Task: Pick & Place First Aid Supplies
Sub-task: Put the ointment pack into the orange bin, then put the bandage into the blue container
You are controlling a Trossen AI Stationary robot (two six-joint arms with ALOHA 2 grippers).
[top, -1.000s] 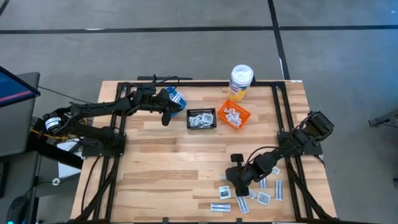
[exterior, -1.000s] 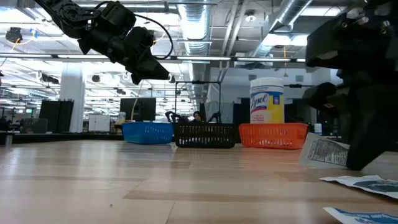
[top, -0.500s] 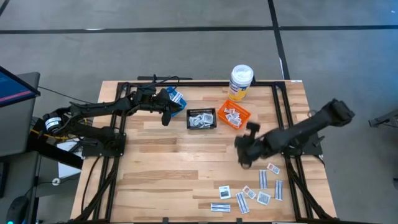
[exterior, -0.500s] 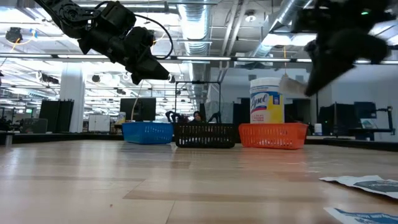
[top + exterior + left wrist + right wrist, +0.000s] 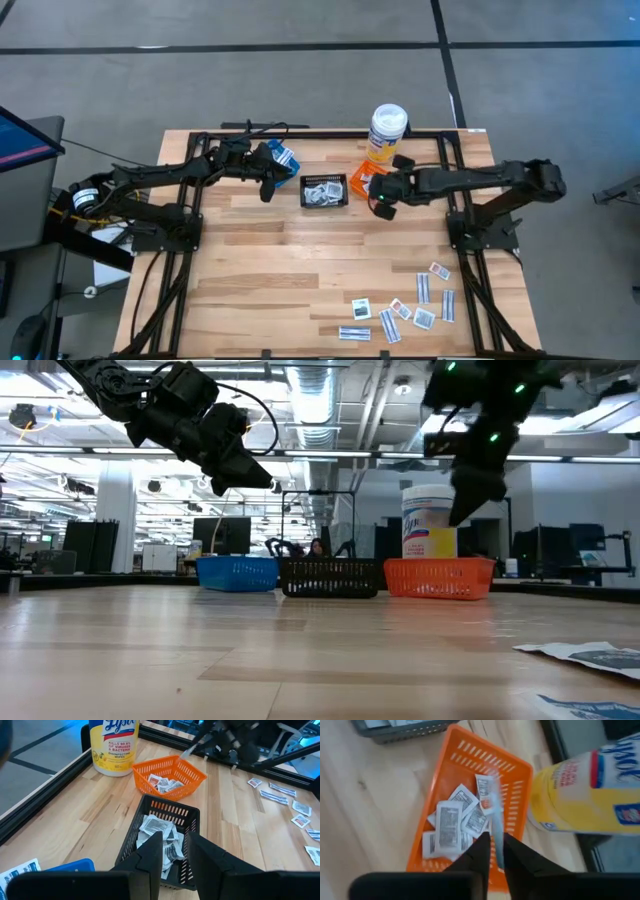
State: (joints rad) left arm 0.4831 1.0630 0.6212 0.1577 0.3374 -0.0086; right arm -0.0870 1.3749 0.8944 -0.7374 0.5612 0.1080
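Right gripper (image 5: 494, 851) pinches a white packet (image 5: 492, 815) over the orange basket (image 5: 512, 770); next, it should release it inside.

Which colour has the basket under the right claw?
Orange. The basket shows best in the right wrist view, with white packets inside, directly below the right claw.

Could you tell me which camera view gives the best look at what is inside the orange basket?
The right wrist view: it looks down into the orange basket and its white packets. The left wrist view shows the basket from farther off, the high view partly under the right gripper, and the low view only its side.
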